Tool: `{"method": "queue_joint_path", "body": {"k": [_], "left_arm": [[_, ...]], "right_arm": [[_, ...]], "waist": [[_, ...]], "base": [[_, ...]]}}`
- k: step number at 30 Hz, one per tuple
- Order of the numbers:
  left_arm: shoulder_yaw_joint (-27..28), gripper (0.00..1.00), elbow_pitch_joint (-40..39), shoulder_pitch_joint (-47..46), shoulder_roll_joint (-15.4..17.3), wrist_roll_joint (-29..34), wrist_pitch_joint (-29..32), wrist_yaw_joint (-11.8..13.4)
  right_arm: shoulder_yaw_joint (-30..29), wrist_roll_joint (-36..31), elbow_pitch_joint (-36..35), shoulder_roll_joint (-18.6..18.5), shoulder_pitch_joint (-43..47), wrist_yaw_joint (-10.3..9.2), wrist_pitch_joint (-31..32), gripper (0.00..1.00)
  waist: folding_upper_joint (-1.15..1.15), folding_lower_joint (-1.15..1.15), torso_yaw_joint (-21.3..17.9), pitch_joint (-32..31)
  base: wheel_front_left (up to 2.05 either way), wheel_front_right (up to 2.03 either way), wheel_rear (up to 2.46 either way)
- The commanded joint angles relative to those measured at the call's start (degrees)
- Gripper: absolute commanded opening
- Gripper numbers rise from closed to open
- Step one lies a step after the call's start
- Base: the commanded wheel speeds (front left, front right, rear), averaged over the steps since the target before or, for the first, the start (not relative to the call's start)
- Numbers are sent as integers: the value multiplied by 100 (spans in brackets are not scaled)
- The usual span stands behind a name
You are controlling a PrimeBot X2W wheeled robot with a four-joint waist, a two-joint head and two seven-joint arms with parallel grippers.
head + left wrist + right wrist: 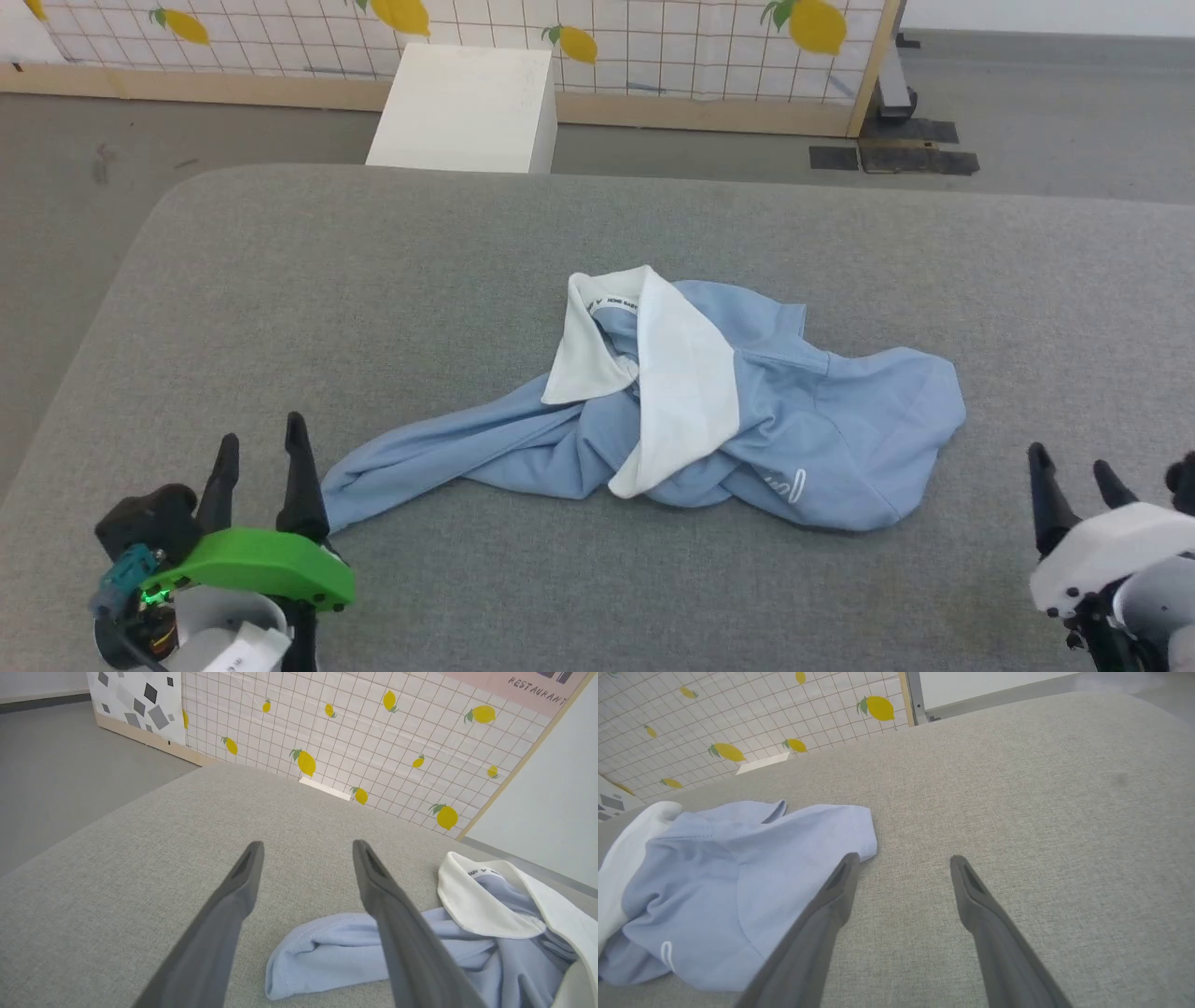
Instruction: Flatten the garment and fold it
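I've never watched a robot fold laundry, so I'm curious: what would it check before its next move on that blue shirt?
1. Open, empty left gripper: ok.
2. Open, empty right gripper: ok.
3. Flat garment: not ok; it is bunched and twisted, with the white collar flipped over it.
4. All cloth on the gray surface: ok.
5. Cloth near a gripper: ok; a blue end lies beside the left gripper's fingers.
6. Buttoned placket: cannot tell; hidden in folds.

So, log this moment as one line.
shirt: crumpled, unfolded | left gripper: open, empty | right gripper: open, empty | step: flattening not begun
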Motion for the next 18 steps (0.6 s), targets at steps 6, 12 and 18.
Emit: {"method": "queue_joint_path", "body": {"k": [6, 12, 18], "left_arm": [[229, 100, -283, -26, -245, 481, -66, -110], [297, 100, -367, -272, -429, 819, -67, -271], [306, 100, -329, -519, -606, 1044, -68, -412]], "right_arm": [[336, -561, -75, -115, -795, 21, 1036, 100], [898, -905, 300, -639, -1801, 21, 2338, 100], [1558, -1023, 737, -1045, -2360, 21, 3331, 100]], "waist": [[0, 0, 51, 378], [0, 0, 173, 789], [0, 0, 340, 1158]], "base": [[0, 0, 0], [0, 0, 0], [0, 0, 0]]}}
